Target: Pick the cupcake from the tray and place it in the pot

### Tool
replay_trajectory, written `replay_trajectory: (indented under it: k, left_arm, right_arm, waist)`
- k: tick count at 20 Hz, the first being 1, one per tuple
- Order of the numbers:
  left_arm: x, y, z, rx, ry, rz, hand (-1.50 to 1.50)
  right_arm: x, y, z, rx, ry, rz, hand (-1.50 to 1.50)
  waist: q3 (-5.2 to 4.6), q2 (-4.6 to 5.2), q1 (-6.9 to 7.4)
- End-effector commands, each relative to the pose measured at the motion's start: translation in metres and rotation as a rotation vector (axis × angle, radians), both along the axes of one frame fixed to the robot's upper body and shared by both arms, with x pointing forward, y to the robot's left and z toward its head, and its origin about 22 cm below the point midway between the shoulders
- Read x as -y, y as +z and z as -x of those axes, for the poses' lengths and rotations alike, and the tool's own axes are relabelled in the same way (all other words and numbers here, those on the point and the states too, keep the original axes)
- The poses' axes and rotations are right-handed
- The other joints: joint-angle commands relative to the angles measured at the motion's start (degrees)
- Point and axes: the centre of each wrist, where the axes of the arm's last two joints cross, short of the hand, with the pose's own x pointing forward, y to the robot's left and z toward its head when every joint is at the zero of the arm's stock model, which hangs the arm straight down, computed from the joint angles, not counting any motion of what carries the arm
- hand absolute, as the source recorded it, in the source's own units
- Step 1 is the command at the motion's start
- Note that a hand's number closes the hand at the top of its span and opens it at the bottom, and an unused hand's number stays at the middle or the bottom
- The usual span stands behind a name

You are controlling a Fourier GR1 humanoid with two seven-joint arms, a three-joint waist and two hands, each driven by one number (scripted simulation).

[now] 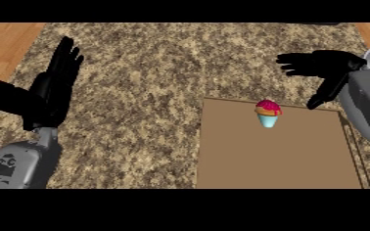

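A speckled granite counter (159,78) is seen from steeply above, its beige and brown mottling filling most of the view, with strips of wooden floor (16,39) shown past its far left and far right corners. A flat brown tray (274,156) is laid on the counter at the lower right, its far edge and right rim outlined by a darker line, and its near edge is cut off at the bottom of the view. One cupcake (268,113) is stood upright on the tray near the far edge, right of the middle; a light blue wrapper, an orange band and a pink-red top are noted, and it is touched by neither hand. The left hand (56,80) is shown at the left side above the counter, black, with straight fingers held close together and pointed away from the body; nothing is held in it, and it is kept well apart from the tray. Its grey forearm (25,164) is seen entering from the lower left corner. The right hand (321,66) is shown at the upper right, beyond the tray's far right corner, with fingers spread and extended toward the left and the thumb pointed down toward the tray's far edge; nothing is held in it. It is placed near the cupcake but clearly apart from it. Part of the grey right forearm (358,103) is visible along the right edge. No pot is visible in this view.
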Motion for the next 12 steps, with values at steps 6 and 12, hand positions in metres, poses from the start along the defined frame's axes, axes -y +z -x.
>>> replay_trajectory:
  k: [6, 12]
  left_arm:
    - [-0.004, -0.01, 0.003, -0.002, -0.002, 0.002, 0.0]
    - [-0.004, -0.005, 0.007, -0.013, 0.035, 0.011, 0.0]
  right_arm:
    - [-0.059, 0.002, -0.025, -0.202, 0.365, 0.149, -1.5]
    - [-0.07, -0.009, -0.027, -0.24, 0.386, 0.127, -1.5]
  waist:
    - [-0.02, -0.08, -0.71]
    - [-0.03, -0.59, -2.21]
